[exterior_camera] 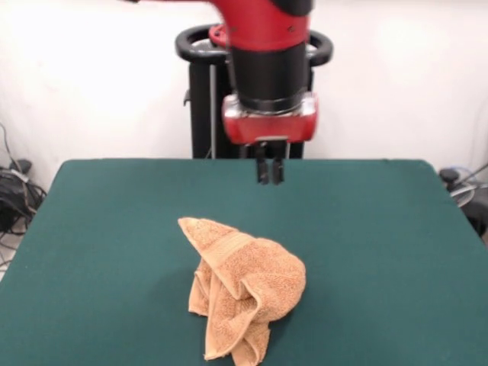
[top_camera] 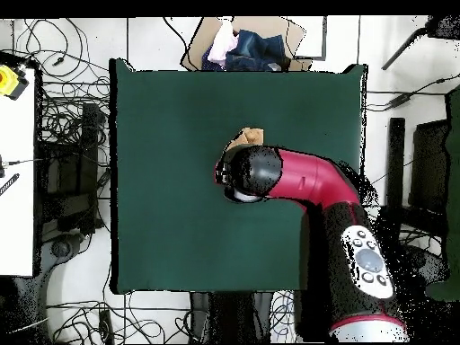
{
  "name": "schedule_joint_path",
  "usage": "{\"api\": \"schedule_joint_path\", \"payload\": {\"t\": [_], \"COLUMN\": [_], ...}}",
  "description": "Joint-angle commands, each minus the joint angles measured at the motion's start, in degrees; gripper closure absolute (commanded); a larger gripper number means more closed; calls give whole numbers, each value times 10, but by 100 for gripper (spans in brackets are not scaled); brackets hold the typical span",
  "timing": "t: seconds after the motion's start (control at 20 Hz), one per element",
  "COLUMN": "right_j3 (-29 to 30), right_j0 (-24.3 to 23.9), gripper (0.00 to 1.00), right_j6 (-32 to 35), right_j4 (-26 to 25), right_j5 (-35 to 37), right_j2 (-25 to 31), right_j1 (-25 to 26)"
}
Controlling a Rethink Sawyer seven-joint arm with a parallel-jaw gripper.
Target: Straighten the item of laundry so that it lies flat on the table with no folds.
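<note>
The orange-tan towel [exterior_camera: 244, 286] lies crumpled in a heap on the dark green table [exterior_camera: 99, 252], near the front edge in the front view. Its folds are bunched, with a tail hanging toward the bottom of the picture. My gripper [exterior_camera: 269, 169] hangs above the table behind the towel, well clear of it, with its fingers together and nothing in them. In the overhead view the arm's wrist [top_camera: 244, 175] covers most of the towel, and only one corner [top_camera: 249, 137] shows on the table [top_camera: 162, 207].
A cardboard box with clothes [top_camera: 241, 45] sits beyond the table's far edge in the overhead view. Cables lie on the floor [top_camera: 67, 135] and a white table [top_camera: 18, 180] stands at the left. The black pedestal [exterior_camera: 202, 114] stands behind the table.
</note>
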Motion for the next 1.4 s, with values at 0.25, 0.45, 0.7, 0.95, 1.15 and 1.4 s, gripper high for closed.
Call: {"api": "schedule_joint_path", "payload": {"t": [0.25, 0.45, 0.7, 0.95, 1.15, 1.4], "right_j3": [86, 47, 26, 20, 21, 5], "right_j0": [51, 29, -6, -17, -23, -43], "gripper": [100, 100, 0, 0, 0, 0], "right_j6": [176, 128, 63, 55, 56, 36], "right_j4": [56, 24, -4, -1, 7, 8], "right_j5": [9, -65, -126, -137, -141, -141], "right_j2": [-67, -65, -39, -30, -24, -8], "right_j1": [-41, -6, 24, 29, 37, 66]}}
